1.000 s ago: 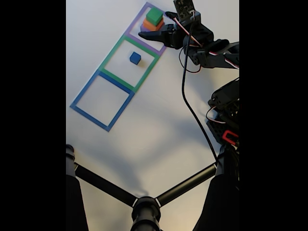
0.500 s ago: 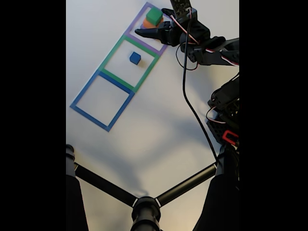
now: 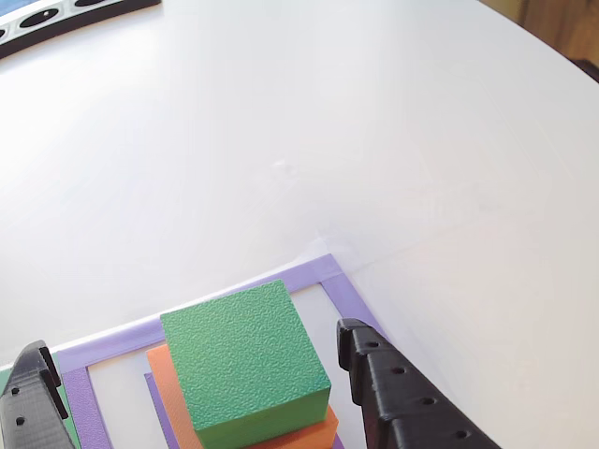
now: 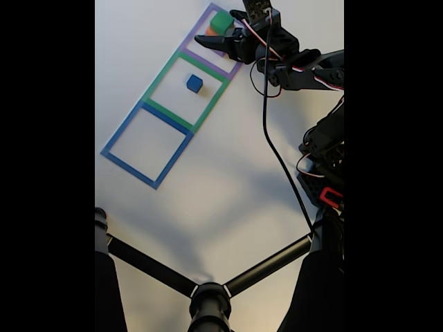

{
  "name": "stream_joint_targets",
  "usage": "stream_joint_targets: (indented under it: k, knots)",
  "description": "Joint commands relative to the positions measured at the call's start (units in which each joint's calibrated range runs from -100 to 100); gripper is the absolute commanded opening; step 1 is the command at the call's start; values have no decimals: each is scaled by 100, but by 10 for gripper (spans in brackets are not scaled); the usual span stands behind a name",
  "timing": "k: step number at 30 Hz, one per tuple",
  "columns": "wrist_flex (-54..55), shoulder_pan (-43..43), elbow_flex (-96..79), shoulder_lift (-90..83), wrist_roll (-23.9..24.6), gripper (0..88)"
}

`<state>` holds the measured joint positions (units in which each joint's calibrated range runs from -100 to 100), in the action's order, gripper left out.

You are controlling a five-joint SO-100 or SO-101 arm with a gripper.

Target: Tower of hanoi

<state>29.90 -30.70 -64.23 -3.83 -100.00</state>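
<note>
Other view. Green block (image 3: 245,360): near foreground, resting on the orange block (image 3: 281,435), whose edges show below it at left and near right. A sliver of purple block (image 3: 155,404) shows under the orange one at left. All sit inside the purple tape outline (image 3: 309,278) on the white table (image 3: 299,140). My gripper (image 3: 201,393): jaws spread wide, one finger (image 3: 402,402) to the right of the green block, the other (image 3: 28,398) at the left edge; neither touches the block.

Fixed view. My gripper (image 4: 220,31): at the far end of the table (image 4: 228,180), over the purple tape outline (image 4: 196,32), jaws parted. Green block (image 4: 221,22): within that outline, orange block (image 4: 210,31) just showing beside it. Blue cube (image 4: 194,84): alone inside the green tape outline (image 4: 160,75), the middle square. Blue tape outline (image 4: 124,124): nearest square, adjoining the green one. Black tripod legs (image 4: 208,294): near foreground.
</note>
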Motion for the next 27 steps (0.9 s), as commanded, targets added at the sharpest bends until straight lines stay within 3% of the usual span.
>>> stream_joint_targets:
  k: [1, 27]
  knots:
    - [146, 62, 185, -90, 0, 311]
    - [227, 230, 76, -42, 0, 127]
